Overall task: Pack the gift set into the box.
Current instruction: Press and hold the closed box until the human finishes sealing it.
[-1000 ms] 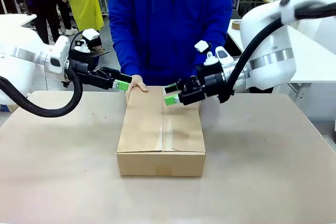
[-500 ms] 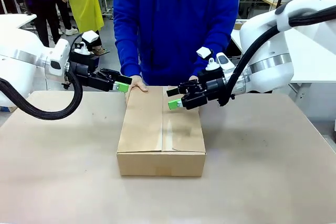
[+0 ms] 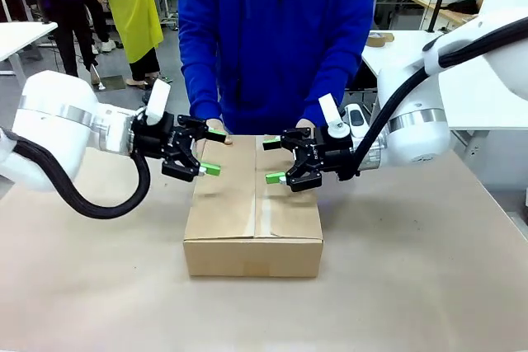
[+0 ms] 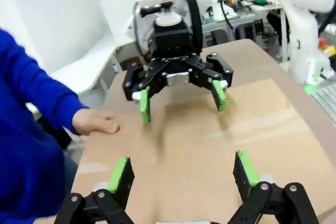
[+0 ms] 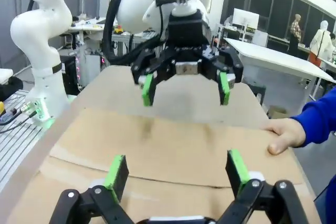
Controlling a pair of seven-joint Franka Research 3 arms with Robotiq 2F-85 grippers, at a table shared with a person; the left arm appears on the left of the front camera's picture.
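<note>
While the large brown corrugated cardboard box (image 3: 247, 220) sits flaps-shut on the desk (image 3: 82, 286), the left gripper (image 3: 213, 151) and right gripper (image 3: 274, 161) hover above it — jaws wide open, empty.

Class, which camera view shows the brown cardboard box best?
The front view: the whole box shows, flaps shut, with front face and top seam. The left and right wrist views each catch part of its top, close up.

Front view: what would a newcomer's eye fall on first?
A closed brown corrugated cardboard carton sits on the beige table. Above its far end, the left gripper and right gripper face each other, jaws open. A person in blue rests a hand on it.
</note>
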